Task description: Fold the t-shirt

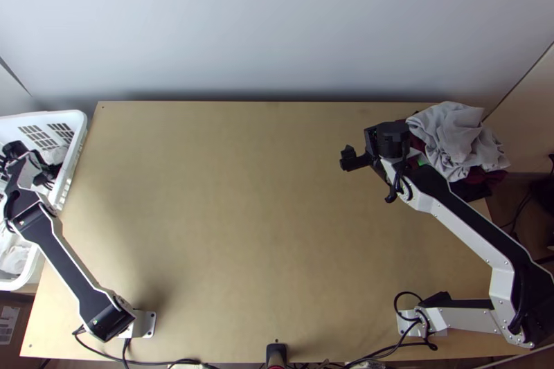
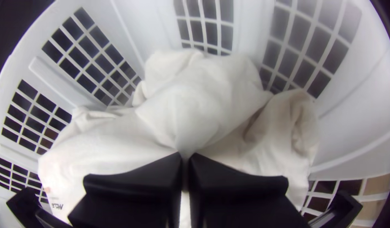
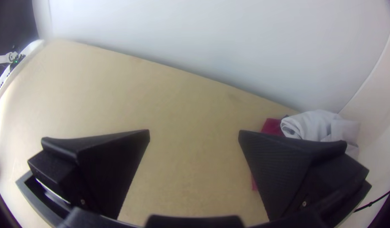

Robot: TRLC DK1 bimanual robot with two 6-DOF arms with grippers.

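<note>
No folds yet: left hand [image 2: 185, 155] clamps the bunched white t-shirt [image 2: 195, 101] in the basket [image 2: 359, 93] beside the tabletop [image 1: 242, 196]'s left edge, right hand [image 3: 194, 134] wide open; spreading and folding all remain.

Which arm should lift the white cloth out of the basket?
Left, I'd say: the left gripper is inside the basket, closed on the white cloth. The right gripper hangs open over the table's far right.

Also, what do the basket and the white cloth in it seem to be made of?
The basket looks like smooth white plastic, slightly glossy, judging by its moulded lattice and soft sheen. The white cloth looks like thin, matte fabric, perhaps cotton, as it creases softly.
</note>
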